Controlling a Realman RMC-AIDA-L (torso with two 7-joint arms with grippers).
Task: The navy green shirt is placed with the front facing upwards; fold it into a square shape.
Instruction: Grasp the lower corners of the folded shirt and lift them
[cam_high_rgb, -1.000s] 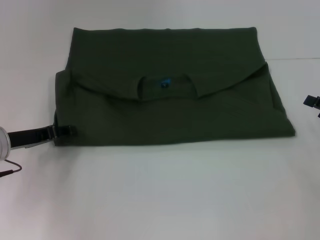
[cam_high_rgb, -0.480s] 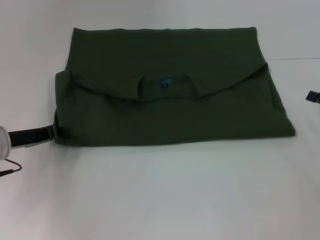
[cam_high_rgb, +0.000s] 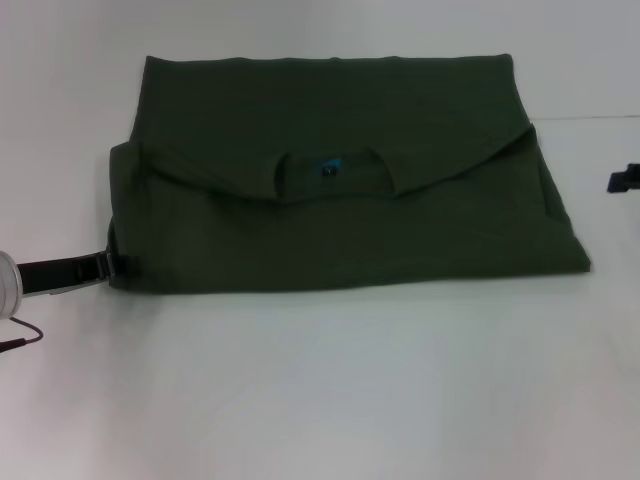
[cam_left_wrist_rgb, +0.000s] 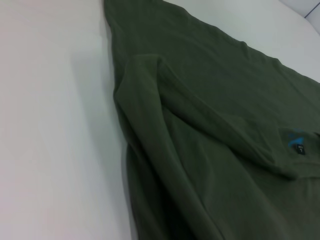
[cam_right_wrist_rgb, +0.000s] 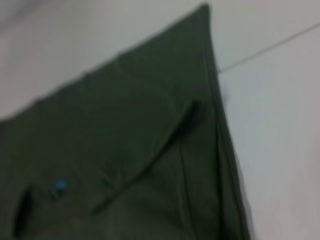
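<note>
The navy green shirt (cam_high_rgb: 340, 225) lies folded into a wide rectangle on the white table (cam_high_rgb: 320, 390). Its collar and small blue neck label (cam_high_rgb: 330, 167) face up at the middle. My left gripper (cam_high_rgb: 118, 265) sits low at the shirt's near left corner, at the cloth's edge. Only a dark tip of my right gripper (cam_high_rgb: 625, 180) shows at the picture's right edge, apart from the shirt's right side. The left wrist view looks along the shirt (cam_left_wrist_rgb: 210, 125) and its folded-over layer, with the label (cam_left_wrist_rgb: 298, 141) far off. In the right wrist view I see the shirt (cam_right_wrist_rgb: 125, 150) and its far right corner.
White table surface surrounds the shirt on all sides, with a broad stretch in front of it. A thin seam line (cam_high_rgb: 590, 117) crosses the table at the far right. A thin cable (cam_high_rgb: 20, 340) hangs by my left arm.
My left gripper has closed at the shirt's near left corner. The right gripper's tip has shifted slightly at the picture's right edge. The shirt has not moved.
</note>
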